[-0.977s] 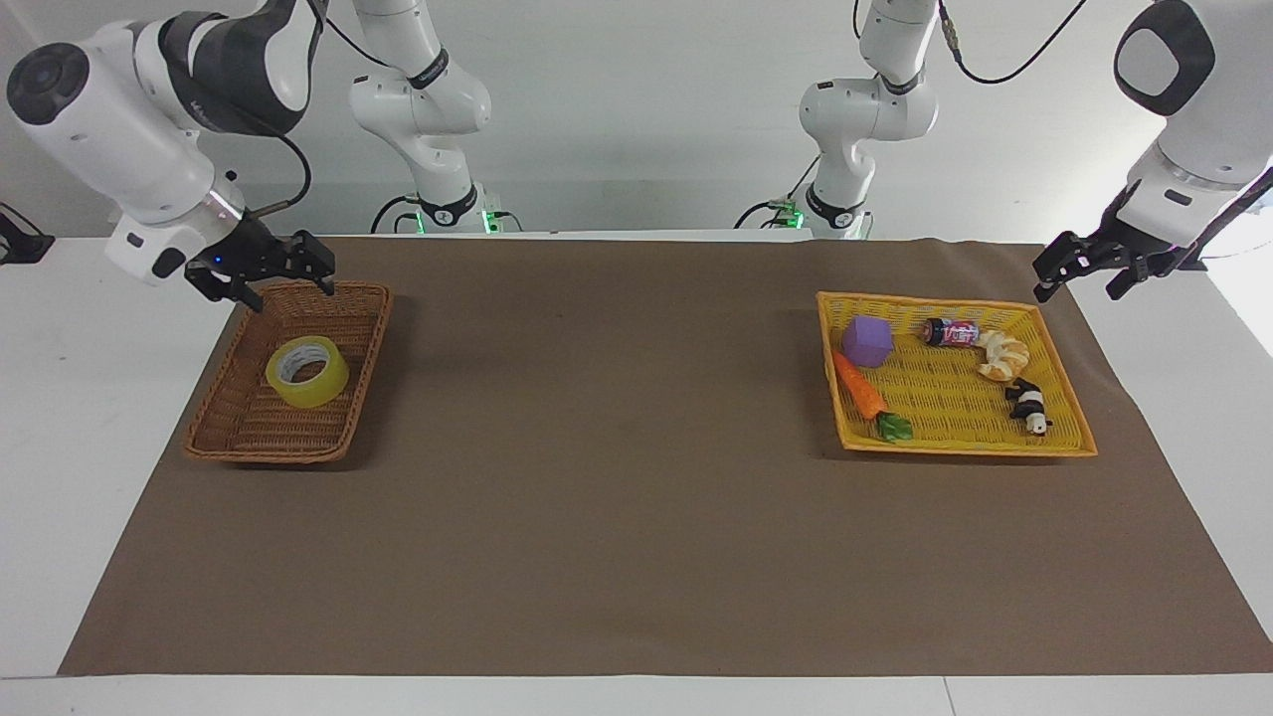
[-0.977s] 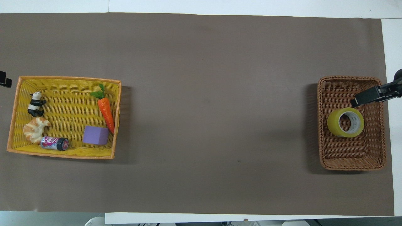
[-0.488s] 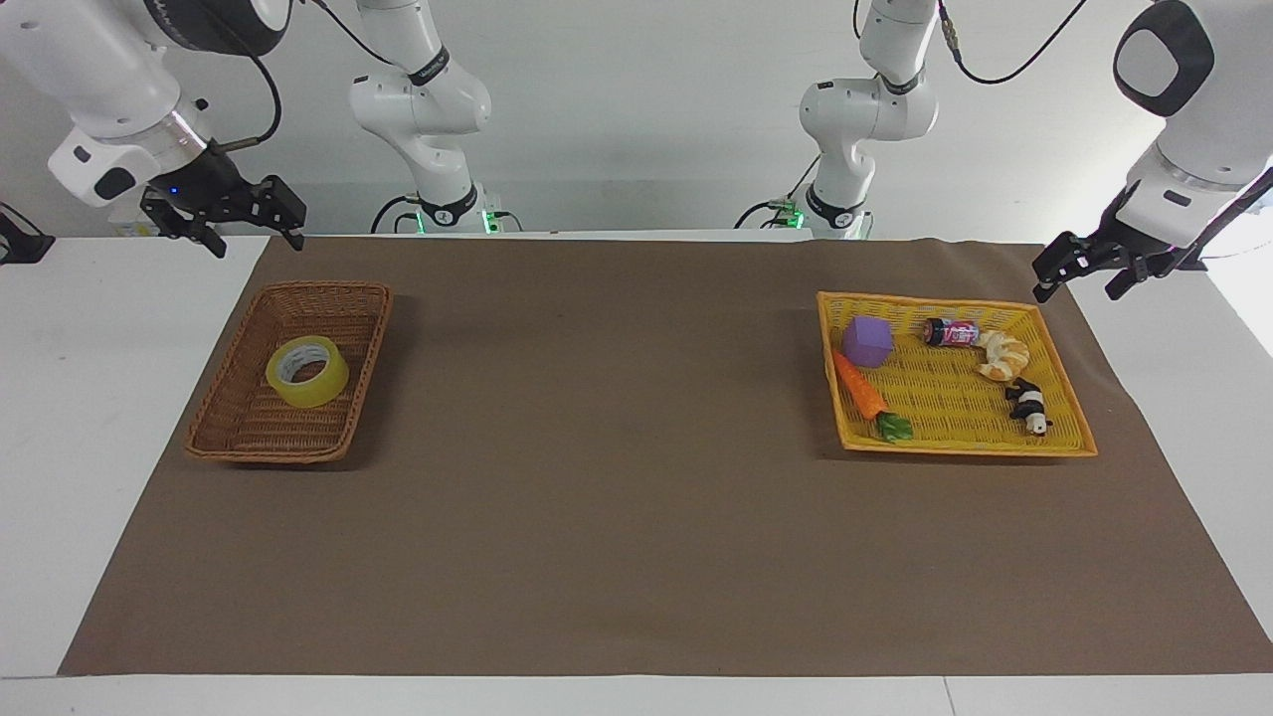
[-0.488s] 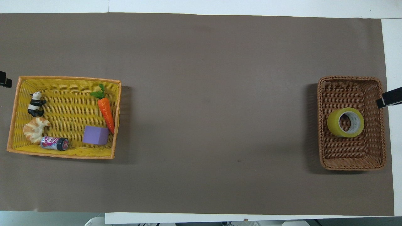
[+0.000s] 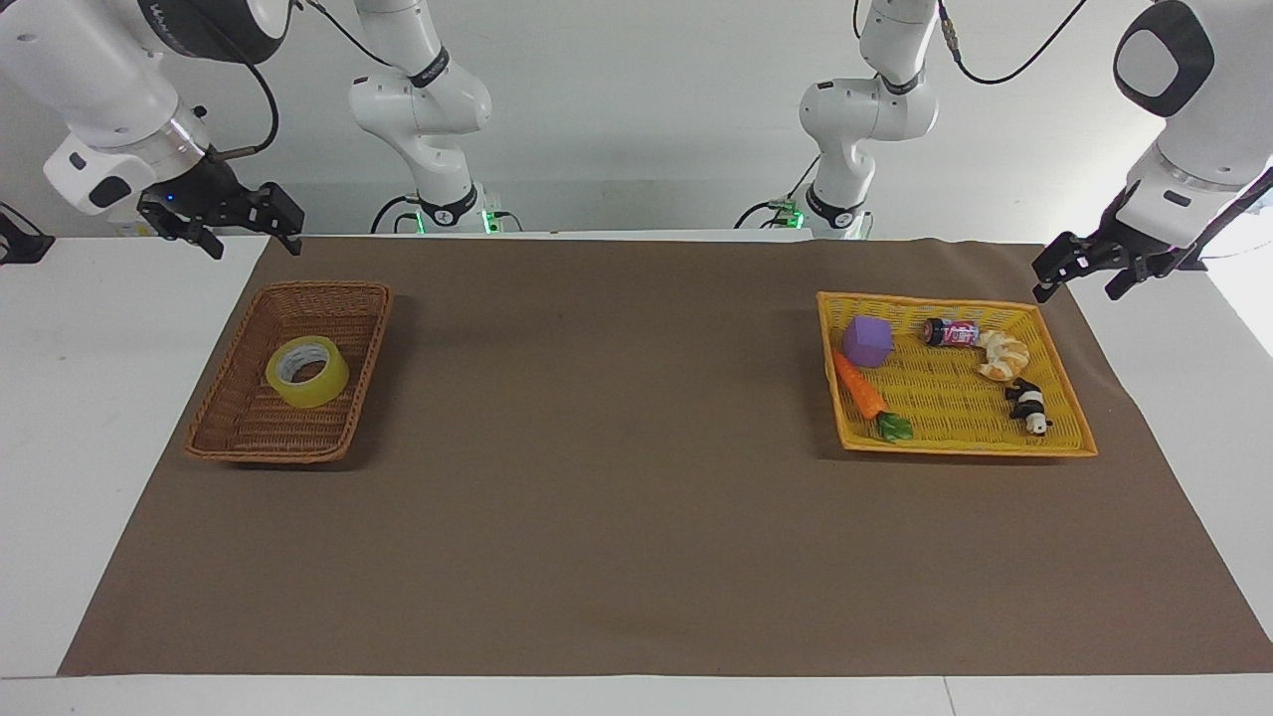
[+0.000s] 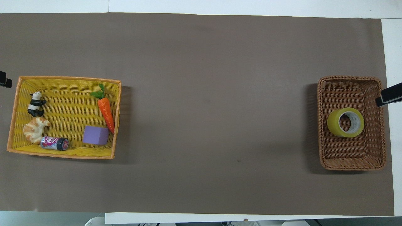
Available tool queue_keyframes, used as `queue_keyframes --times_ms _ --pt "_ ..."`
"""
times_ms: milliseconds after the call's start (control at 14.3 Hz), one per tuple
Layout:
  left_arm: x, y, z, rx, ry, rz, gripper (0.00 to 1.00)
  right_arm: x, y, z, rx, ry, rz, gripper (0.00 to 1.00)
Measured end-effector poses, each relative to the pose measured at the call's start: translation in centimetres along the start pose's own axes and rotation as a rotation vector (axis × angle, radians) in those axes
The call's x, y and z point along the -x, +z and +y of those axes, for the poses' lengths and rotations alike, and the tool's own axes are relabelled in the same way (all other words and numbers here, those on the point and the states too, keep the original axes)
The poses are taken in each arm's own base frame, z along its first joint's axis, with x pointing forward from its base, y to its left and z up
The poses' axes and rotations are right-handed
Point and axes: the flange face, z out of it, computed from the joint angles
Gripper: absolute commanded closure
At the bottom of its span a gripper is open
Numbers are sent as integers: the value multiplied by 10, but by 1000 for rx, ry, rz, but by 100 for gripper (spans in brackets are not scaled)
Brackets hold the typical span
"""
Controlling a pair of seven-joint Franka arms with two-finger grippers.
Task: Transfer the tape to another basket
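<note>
The tape point(image 5: 307, 371), a yellow roll with a white core, lies in the brown wicker basket point(image 5: 239, 438) at the right arm's end of the table; it also shows in the overhead view point(image 6: 345, 122), inside the basket point(image 6: 351, 163). My right gripper point(image 5: 254, 245) is open and empty, raised clear of the basket; one finger point(image 6: 388, 95) shows in the overhead view. My left gripper point(image 5: 1076, 290) is open and empty, held in the air by the corner of the yellow basket point(image 5: 1064, 443).
The yellow plastic basket point(image 6: 62, 80) at the left arm's end holds a carrot point(image 6: 106, 110), a purple block point(image 6: 95, 135), a can point(image 6: 55, 143), a croissant point(image 6: 34, 129) and a panda figure point(image 6: 35, 103). A brown mat point(image 5: 617, 497) covers the table between the baskets.
My right gripper rose from high above the wicker basket and drew back toward the table's edge, empty. The tape stayed in the basket. The left arm has not moved.
</note>
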Motion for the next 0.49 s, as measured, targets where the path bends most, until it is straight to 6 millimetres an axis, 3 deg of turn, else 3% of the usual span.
queue_keyframes --times_ms 488 --pt "0 0 0 0 0 0 0 -5 15 -1 -1 12 -13 0"
